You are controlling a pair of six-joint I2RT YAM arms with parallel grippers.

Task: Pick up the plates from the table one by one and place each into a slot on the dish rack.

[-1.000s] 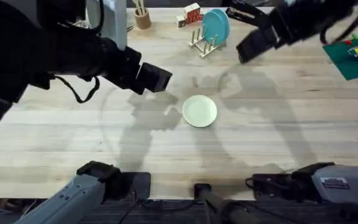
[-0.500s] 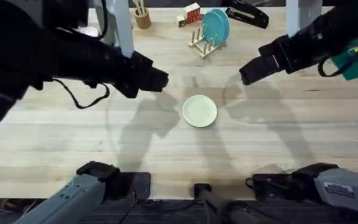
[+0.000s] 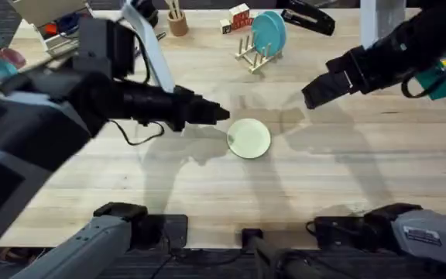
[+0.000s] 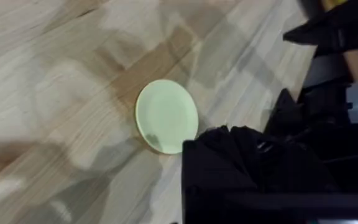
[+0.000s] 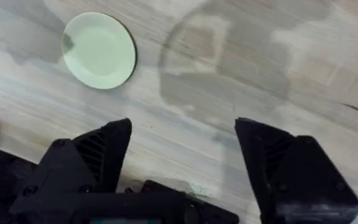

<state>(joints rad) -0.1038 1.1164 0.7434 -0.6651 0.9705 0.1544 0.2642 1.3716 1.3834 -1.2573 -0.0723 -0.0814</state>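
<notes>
Left arm closes in on the cream-yellow plate at mid-table.

The left gripper hangs just beside the plate's rim; it is closed. The right gripper, spread wide and empty, hovers over bare table. The turquoise plate stands in the dish rack.

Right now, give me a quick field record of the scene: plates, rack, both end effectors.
cream plate: lying flat on the table, near the middle, not held
turquoise plate: standing upright in the dish rack
dish rack: far side of the table, right of centre
left end effector: above the table just left of the cream plate, not touching it; fingers closed
right end effector: open, empty, above bare wood to the right of the cream plate
task progress: one plate racked, one left on the table
</notes>
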